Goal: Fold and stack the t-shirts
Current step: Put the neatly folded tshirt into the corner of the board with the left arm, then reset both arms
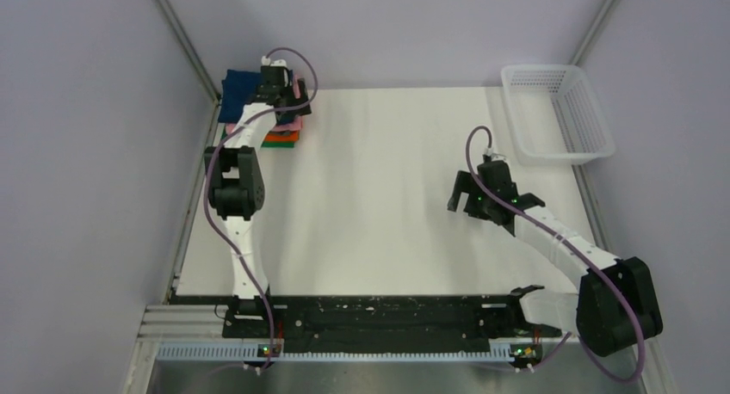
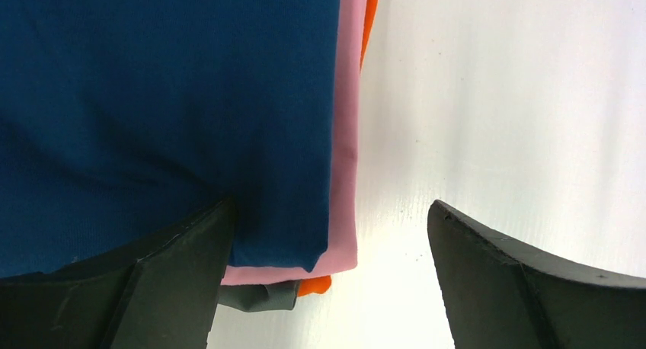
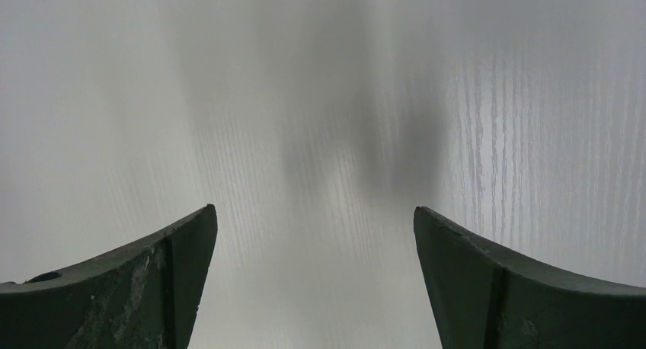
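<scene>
A folded stack of t-shirts lies at the table's far left corner. The dark navy shirt (image 1: pixel 236 93) (image 2: pixel 152 97) is on top, over the pink one (image 1: pixel 302 103) (image 2: pixel 346 136), the orange one (image 1: pixel 282 136) (image 2: pixel 317 286) and the green one (image 1: pixel 280 145) (image 2: pixel 263 296). My left gripper (image 1: pixel 291 108) (image 2: pixel 331 204) is open just above the stack's edge. Its left finger (image 2: pixel 175 265) is over the navy shirt and its right finger (image 2: pixel 503 273) is over bare table. My right gripper (image 1: pixel 465 196) (image 3: pixel 315 208) is open and empty above bare table right of centre.
A white mesh basket (image 1: pixel 594 110) stands at the far right corner. Grey walls close in the table on the left, back and right. The black arm-base rail (image 1: pixel 379 317) runs along the near edge.
</scene>
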You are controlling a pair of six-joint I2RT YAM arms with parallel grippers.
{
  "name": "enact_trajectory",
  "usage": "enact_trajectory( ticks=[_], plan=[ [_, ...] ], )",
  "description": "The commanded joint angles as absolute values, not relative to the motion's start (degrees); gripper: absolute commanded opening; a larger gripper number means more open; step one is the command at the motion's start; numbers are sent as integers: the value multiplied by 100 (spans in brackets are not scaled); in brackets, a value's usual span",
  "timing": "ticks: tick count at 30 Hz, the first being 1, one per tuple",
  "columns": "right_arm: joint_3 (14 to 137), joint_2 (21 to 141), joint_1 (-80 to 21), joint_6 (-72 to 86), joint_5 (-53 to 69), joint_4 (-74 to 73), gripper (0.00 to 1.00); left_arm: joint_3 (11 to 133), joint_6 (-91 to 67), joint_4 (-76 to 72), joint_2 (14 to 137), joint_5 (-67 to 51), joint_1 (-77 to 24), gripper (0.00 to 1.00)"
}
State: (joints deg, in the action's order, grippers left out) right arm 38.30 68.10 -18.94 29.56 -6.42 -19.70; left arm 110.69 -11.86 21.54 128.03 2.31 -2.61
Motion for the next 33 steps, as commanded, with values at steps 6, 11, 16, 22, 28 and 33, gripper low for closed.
enact_trajectory(
  ticks=[6, 11, 16, 22, 28, 33],
  plan=[
    [3770, 6257, -1678, 3176, -976, -1886, 99, 11203, -1378, 2552, 12025, 522, -519, 99],
    [3485, 5628, -1330, 3424, -1278, -1802, 99, 9665, -1818, 2626, 10063, 862, -1006, 99],
    [3008, 4788, -1315, 3046, -2206, -1857, 99, 6882, -2747, 2009, 8132, 1021, -1395, 99],
    [2625, 4048, -1302, 3135, -2984, -1993, 99, 4877, -3381, 1847, 6630, 1213, -1642, 99],
    [2315, 3799, -1309, 3123, -3228, -1508, 99, 3990, -3747, 1883, 5953, 1414, -1652, 99],
    [2199, 3879, -1308, 3073, -3147, -1301, 99, 3898, -3824, 1934, 5705, 1545, -1652, 99]
  ],
)
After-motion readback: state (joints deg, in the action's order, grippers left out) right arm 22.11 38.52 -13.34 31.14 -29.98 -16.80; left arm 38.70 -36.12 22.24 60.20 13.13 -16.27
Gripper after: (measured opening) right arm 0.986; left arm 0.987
